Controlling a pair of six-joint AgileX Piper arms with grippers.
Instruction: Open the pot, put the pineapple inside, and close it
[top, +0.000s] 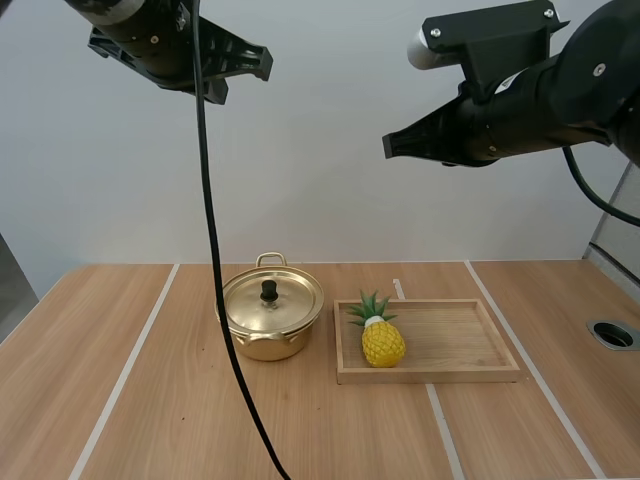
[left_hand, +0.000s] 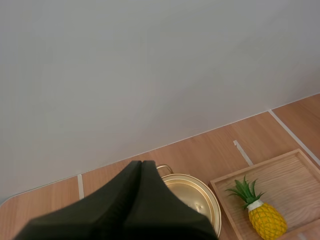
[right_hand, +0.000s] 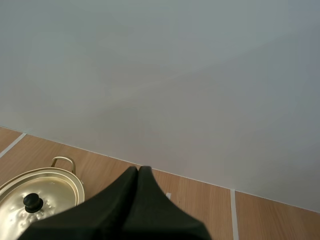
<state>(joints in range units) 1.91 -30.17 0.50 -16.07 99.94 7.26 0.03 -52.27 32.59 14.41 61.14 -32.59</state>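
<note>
Left gripper (top: 262, 62) at upper left and right gripper (top: 392, 146) at upper right hang high, both closed, empty. Pot (top: 262, 345), lid (top: 290, 305) on, sits centre; pineapple (top: 382, 340) in tray (top: 460, 340) beside it. Small knob (top: 269, 291) could slip from a pinch

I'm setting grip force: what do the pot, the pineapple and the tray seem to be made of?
The pot and its lid look like thin metal, polished gold with reflections; the knob seems black plastic. The pineapple is probably a plastic toy: even yellow, stiff green leaves. The tray looks like pale matte wood, its grain showing.
</note>
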